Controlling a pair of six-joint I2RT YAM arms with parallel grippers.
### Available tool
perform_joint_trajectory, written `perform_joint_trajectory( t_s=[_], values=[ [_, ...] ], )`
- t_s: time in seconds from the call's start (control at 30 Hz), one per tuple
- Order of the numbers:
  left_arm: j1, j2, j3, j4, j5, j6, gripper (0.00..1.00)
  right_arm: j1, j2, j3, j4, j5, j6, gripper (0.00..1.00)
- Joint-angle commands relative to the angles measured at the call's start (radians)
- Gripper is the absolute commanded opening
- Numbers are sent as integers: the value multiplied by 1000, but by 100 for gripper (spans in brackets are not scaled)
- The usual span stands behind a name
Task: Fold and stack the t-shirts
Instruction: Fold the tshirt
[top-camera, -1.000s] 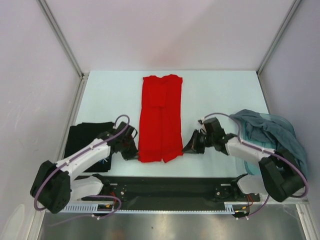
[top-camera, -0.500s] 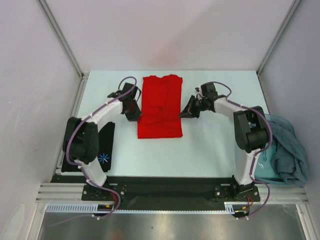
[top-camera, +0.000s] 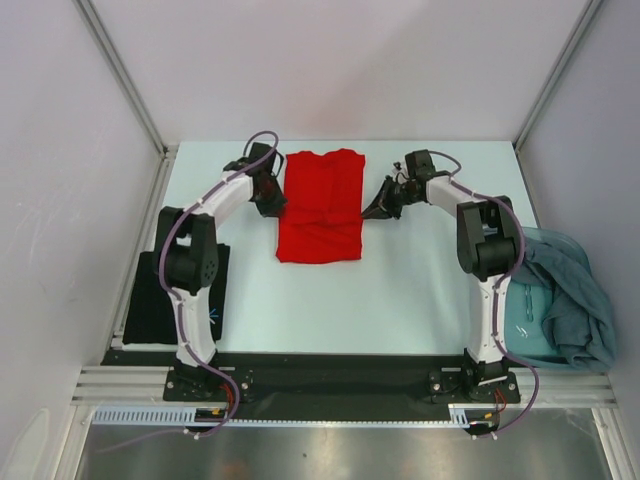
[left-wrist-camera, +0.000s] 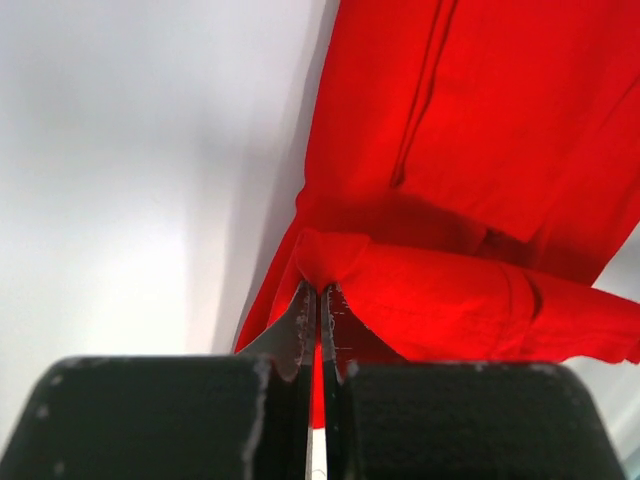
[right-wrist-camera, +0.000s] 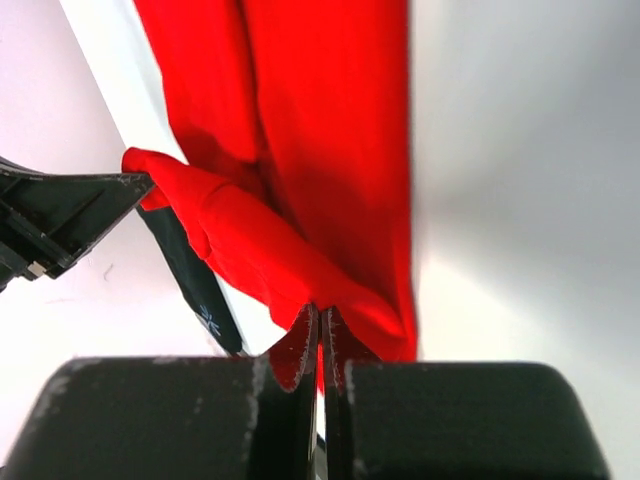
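Cloth at the centre of things is the plain bright red short-sleeved t-shirt (top-camera: 320, 200), lying on the far middle of the pale white table (top-camera: 420, 290). It is folded into a long narrow strip with its collar end toward the back wall. Its near end is lifted and doubled over the rest, held at both corners. The left gripper (top-camera: 273, 200) is at the strip's left edge, and its two black fingers (left-wrist-camera: 292, 340) are pressed together on a red corner, which is pinched right at the tips in the left wrist view. The right gripper (top-camera: 378, 207) mirrors it on the right edge, jaws likewise clamped on the opposite corner. The raised red fold sags between the two grips. At the table's near left lies a black folded t-shirt (top-camera: 160, 295), flat, with a small blue-white starburst print (top-camera: 212, 316) near its front edge. At the right edge sit dull teal-grey shirts (top-camera: 575, 300) in a crumpled heap, probably more than one, though the pile is too bunched to count
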Motion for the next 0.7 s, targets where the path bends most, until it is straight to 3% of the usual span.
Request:
perform_joint_trajectory(
  t_s=[0.0, 0.17, 0.23, 0.3, 0.33, 0.43, 0.5, 0.53, 0.67],
  values=[
    [14, 26, 74, -15, 17, 33, 0, -10, 50, 86, -45, -44, -28, 0],
    [37, 70, 110, -33, 27, 30, 1, -13, 119, 164, -43, -70, -25, 0],
    [50, 92, 126, -33, 62, 42, 10, -21, 144, 214, -42, -80, -18, 0],
    [52, 98, 146, -30, 32, 105, 17, -32, 185, 262, -43, -77, -13, 12],
    [52, 97, 161, -32, 1, 117, 27, -45, 202, 291, -48, -72, -11, 17],
    [58, 31, 134, -24, -110, 157, 31, -71, 279, 454, -118, -81, -24, 26],
    [61, -52, 101, -7, -130, 176, 44, -87, 270, 538, -210, -77, -45, 34],
    [61, -75, 69, 14, -113, 183, 50, -87, 249, 529, -232, -63, -74, 36],
    [52, -167, -47, 94, 86, 164, 49, -50, 115, 364, -238, -57, -129, 42]
  ],
)
